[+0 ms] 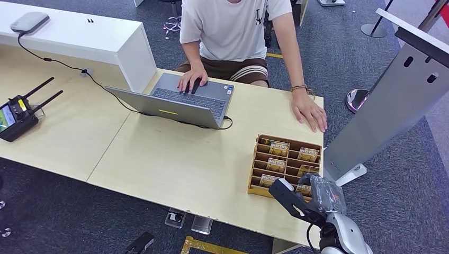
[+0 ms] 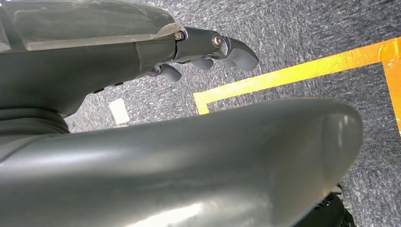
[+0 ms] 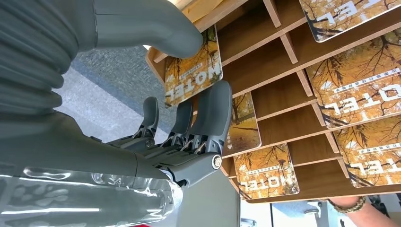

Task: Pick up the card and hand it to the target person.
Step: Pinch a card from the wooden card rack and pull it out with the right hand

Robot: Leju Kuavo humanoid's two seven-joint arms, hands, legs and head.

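Your right hand (image 3: 189, 127) sits at near corner of wooden rack (image 1: 253, 174) on table (image 1: 174, 164). Thumb over top of one card (image 3: 194, 71), fingers (image 3: 213, 113) under it, so looks like pinch on that card, card still in its slot. More cards in other slots. Left hand (image 2: 208, 52) hangs over carpet with yellow tape (image 2: 283, 75), fingers curled in a bit, nothing in them. Person (image 1: 233, 26) seated across table, one hand (image 1: 190, 79) on laptop (image 1: 180, 100), other hand (image 1: 310, 111) flat on table just beyond rack.
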